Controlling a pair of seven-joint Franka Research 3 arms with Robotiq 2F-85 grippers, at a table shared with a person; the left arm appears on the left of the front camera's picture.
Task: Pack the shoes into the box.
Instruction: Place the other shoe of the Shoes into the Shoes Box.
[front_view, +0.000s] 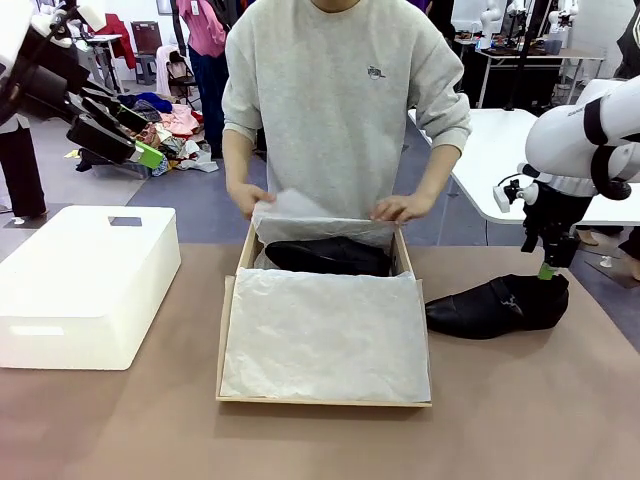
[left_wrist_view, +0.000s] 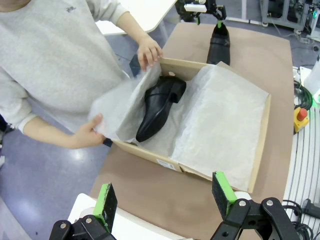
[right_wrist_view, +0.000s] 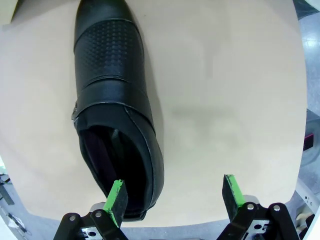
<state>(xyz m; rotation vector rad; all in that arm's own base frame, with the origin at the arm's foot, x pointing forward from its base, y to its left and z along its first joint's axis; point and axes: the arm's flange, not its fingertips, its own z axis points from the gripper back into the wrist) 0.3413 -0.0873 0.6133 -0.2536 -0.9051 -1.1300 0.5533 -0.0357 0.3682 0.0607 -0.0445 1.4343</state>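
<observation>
Glossy black shoe (front_view: 328, 256) in box (front_view: 320, 402), mate (front_view: 497, 306) outside — left gripper (left_wrist_view: 164, 189), right gripper (right_wrist_view: 174, 182) both released

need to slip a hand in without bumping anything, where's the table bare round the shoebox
Bare: the strip between white bin and shoebox, the near edge before it, the near right corner below the loose shoe. Crowded: the box's far end, where the person's hands hold tissue paper, and the right gripper at the loose shoe's heel.

The box (front_view: 224, 340) is seen from its near side in front and from high left by the left wrist; the shoe (right_wrist_view: 115, 75) beside it, closely by the right wrist.
</observation>
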